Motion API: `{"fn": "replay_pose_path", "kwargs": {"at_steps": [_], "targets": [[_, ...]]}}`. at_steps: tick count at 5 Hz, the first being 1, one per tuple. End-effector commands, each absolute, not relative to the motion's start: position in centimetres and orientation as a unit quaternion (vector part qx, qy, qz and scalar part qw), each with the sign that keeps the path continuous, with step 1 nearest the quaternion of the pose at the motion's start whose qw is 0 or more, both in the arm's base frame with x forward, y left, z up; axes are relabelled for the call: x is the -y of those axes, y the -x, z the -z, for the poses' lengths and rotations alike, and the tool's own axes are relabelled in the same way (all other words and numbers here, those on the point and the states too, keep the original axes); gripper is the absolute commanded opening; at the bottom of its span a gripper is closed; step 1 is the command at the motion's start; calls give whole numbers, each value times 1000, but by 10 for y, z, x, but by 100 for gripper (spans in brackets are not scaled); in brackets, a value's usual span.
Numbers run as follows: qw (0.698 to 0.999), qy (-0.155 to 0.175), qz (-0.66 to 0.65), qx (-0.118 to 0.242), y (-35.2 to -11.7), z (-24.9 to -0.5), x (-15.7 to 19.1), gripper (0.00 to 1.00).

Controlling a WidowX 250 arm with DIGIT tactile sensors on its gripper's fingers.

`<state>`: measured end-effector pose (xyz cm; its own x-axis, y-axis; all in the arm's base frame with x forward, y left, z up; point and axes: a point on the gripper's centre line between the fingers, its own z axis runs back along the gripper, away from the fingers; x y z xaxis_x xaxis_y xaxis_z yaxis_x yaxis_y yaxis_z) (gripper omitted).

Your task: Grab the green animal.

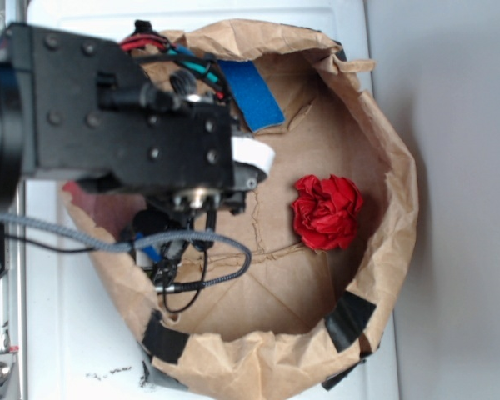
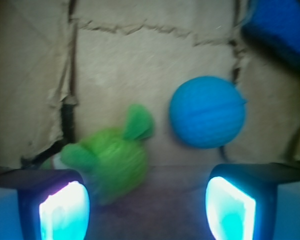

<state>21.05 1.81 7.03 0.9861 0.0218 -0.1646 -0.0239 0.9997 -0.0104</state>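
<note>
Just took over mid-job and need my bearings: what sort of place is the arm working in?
Probably a lab test rig, not a home: a crumpled brown paper bin patched with black tape on a white tabletop, holding toys, including a lime-green plush animal and a red ruffled cloth flower.

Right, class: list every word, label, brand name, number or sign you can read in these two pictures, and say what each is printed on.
None: no legible text appears in either view.
The white patch on the arm carries no marks that can be made out.
The green animal, blue ball, red cloth flower, paper bag and gripper bear no readable print.
</note>
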Motion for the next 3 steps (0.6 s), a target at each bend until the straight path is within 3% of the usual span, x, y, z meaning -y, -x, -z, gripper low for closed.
{"fn": "replay_pose_path", "kwargs": {"at_steps": [1, 3], "targets": [[996, 59, -51, -53, -219, -88, -16, 100], [997, 46, -50, -21, -215, -49, -9, 100]]}}
